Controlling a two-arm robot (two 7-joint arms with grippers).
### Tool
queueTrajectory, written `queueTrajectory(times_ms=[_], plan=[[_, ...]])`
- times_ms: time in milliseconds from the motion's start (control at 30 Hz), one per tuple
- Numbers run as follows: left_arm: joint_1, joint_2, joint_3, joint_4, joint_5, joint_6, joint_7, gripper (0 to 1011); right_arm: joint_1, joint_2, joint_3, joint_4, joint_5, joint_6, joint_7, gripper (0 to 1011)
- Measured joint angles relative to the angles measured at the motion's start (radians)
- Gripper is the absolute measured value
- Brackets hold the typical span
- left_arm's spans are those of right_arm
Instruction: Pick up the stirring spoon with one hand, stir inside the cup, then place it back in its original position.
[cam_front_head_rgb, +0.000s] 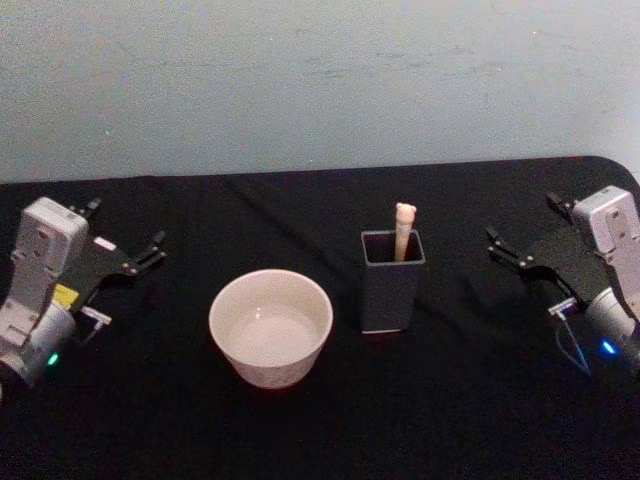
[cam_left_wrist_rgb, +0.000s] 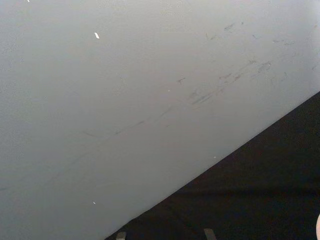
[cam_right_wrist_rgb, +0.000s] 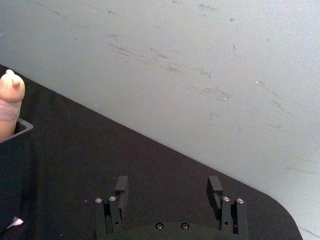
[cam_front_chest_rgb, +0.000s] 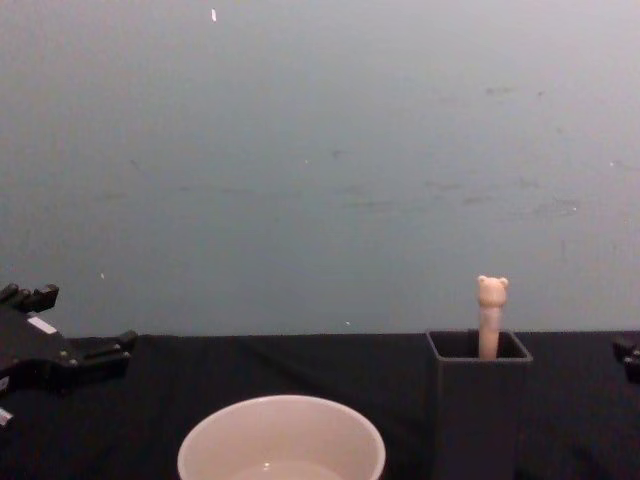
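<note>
The stirring spoon (cam_front_head_rgb: 404, 228) stands in the dark grey square holder (cam_front_head_rgb: 388, 295) near the middle of the black-draped table (cam_front_head_rgb: 320, 430), its cream handle leaning against the holder's right wall and the bear-head top and upper handle clearing the rim; its bowl is hidden inside. From the chest view the bear head (cam_front_chest_rgb: 490, 292) pokes up above the holder's open mouth (cam_front_chest_rgb: 478, 420) against the pale blue-grey wall (cam_front_chest_rgb: 320, 150). The off-white cup (cam_front_head_rgb: 268, 370) sits just to the left of the holder and a little nearer the robot, apart from it, upright. The left gripper (cam_front_head_rgb: 125, 222) is held raised at the table's left edge, well apart from the cup, its two fingers spread and holding nothing. The right gripper (cam_front_head_rgb: 522, 217) sits at the table's right edge, well clear of the holder; its wrist view shows the black fingers (cam_right_wrist_rgb: 121, 185) parted wide with bare cloth between them, and the spoon's bear-head top (cam_right_wrist_rgb: 10, 100) rising from the holder's corner (cam_right_wrist_rgb: 22, 127) off to one side.
</note>
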Motion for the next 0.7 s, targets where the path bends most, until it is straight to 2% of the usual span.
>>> queueTrajectory(times_ms=[700], plan=[[0.000,0.000,0.000,0.000,0.000,0.000,0.000,1001,0.000,0.000,0.000,0.000,0.000,0.000,0.000,1002]])
